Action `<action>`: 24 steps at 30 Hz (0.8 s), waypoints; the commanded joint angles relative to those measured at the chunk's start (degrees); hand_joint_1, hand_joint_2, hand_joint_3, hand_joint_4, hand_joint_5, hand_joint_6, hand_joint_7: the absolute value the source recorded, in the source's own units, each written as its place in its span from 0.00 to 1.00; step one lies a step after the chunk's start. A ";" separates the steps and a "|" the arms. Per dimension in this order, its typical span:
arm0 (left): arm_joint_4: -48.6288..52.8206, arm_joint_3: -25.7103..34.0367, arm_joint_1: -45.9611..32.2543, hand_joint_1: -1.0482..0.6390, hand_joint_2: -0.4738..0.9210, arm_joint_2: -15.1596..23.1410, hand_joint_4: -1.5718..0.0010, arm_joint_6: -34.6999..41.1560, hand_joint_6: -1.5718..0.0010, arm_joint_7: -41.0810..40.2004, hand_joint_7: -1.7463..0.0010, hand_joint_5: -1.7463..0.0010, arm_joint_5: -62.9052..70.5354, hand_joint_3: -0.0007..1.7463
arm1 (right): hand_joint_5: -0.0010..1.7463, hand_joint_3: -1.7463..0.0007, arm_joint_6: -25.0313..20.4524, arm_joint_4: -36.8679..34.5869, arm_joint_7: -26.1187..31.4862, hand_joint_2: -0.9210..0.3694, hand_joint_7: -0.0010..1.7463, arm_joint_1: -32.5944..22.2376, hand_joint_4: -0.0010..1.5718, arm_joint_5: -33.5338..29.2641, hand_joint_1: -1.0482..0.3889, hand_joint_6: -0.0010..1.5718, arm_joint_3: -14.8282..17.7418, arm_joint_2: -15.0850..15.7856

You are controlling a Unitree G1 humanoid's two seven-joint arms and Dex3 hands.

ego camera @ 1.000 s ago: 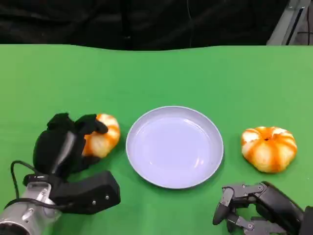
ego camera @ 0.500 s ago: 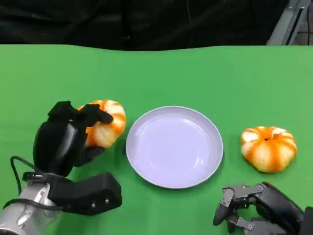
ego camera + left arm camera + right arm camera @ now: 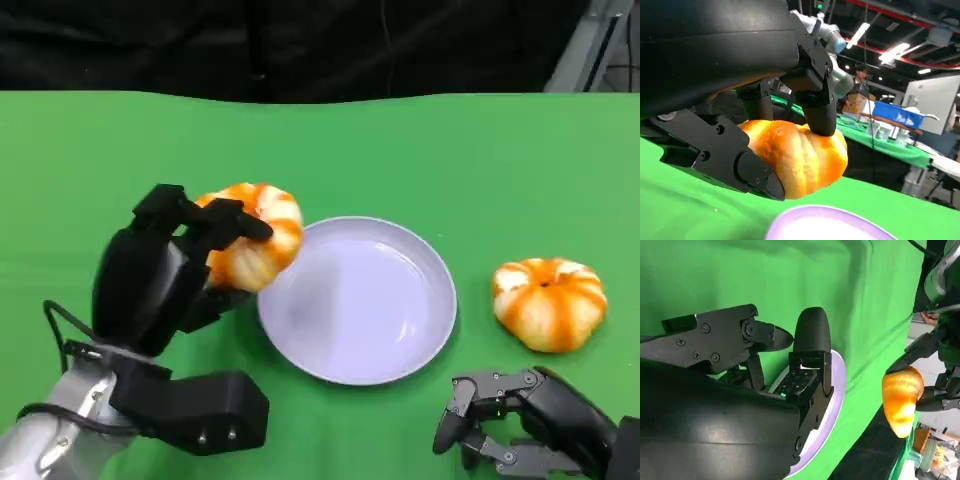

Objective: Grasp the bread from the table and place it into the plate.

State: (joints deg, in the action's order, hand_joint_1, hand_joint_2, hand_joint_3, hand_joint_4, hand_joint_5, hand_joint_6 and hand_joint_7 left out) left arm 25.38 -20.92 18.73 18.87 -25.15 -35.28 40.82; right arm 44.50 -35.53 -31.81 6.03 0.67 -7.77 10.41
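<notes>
From my head camera, my left hand (image 3: 165, 275) holds the bread (image 3: 252, 236), fingers wrapped over its top and side, lifted clear of the green table (image 3: 420, 150) and hanging over the left rim of the lilac plate (image 3: 357, 300). A second bread roll (image 3: 549, 303) sits on the table to the right of the plate, apart from it. My right hand (image 3: 520, 430) lies low at the near right edge of the table, fingers loosely curled and nearly closed, with nothing in them.

From my left wrist, I see my fingers (image 3: 817, 97) pressing down on the top of the bread (image 3: 800, 157) and another black part of the hand cupping it from below. The plate's rim (image 3: 827, 225) shows just beneath, with green table (image 3: 675, 210) around it.

From my right wrist, my own fingers (image 3: 812, 355) are curled, nearly closed, holding nothing, in front of the plate (image 3: 832, 400). Beyond the plate, the bread (image 3: 901, 399) hangs in my left hand (image 3: 945, 385).
</notes>
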 commanded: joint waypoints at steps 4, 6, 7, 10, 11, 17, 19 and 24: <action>-2.24 0.87 -0.43 0.61 0.92 -0.85 0.60 -0.16 0.52 2.08 0.42 0.17 -0.14 0.00 | 0.90 0.72 0.52 -0.30 0.56 0.00 0.63 0.18 0.46 -0.19 0.71 0.50 -0.19 0.38; -2.67 0.47 -0.39 0.60 0.92 -1.84 0.60 -0.48 0.51 3.00 0.42 0.17 -0.64 0.00 | 0.90 0.72 0.43 -0.09 0.77 0.00 0.63 0.07 0.46 -0.35 0.71 0.50 -0.28 0.38; -2.79 0.06 -0.26 0.61 0.93 -2.66 0.60 -0.75 0.51 3.68 0.43 0.17 -1.04 0.00 | 0.90 0.72 0.19 0.28 0.90 0.00 0.63 -0.06 0.45 -0.46 0.71 0.50 -0.34 0.41; -2.60 -0.40 0.12 0.62 0.93 -3.99 0.62 -1.40 0.53 5.20 0.40 0.13 -1.38 0.00 | 0.89 0.72 -0.16 0.98 1.28 0.01 0.63 -0.33 0.45 -0.62 0.70 0.50 -0.52 0.33; -2.54 -0.30 0.15 0.61 0.93 -4.12 0.62 -1.53 0.53 5.45 0.39 0.13 -1.31 0.00 | 0.89 0.71 -0.18 1.04 1.37 0.01 0.63 -0.35 0.45 -0.64 0.70 0.50 -0.58 0.33; -0.93 -0.24 1.47 0.61 0.94 -5.59 0.61 -1.47 0.52 7.10 0.41 0.14 -1.47 0.00 | 0.89 0.71 0.58 0.87 1.79 0.01 0.64 -0.34 0.46 -1.16 0.70 0.50 -0.91 0.29; 0.18 -0.28 2.25 0.62 0.93 -6.07 0.62 -1.46 0.52 8.01 0.41 0.13 -1.95 0.00 | 0.88 0.71 0.94 0.72 1.89 0.01 0.64 -0.38 0.46 -1.31 0.69 0.50 -1.12 0.21; 5.11 -1.00 5.17 0.62 0.94 -8.06 0.63 -2.33 0.53 8.19 0.39 0.12 -2.11 0.00 | 0.88 0.70 1.27 0.55 1.94 0.02 0.64 -0.48 0.46 -0.98 0.69 0.50 -1.39 0.21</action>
State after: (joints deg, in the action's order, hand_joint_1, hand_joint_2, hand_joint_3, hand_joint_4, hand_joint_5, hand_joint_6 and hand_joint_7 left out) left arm 28.11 -21.65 21.93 11.21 -26.59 -27.52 39.07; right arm 45.51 -35.09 -30.18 6.03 -0.43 -9.34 10.06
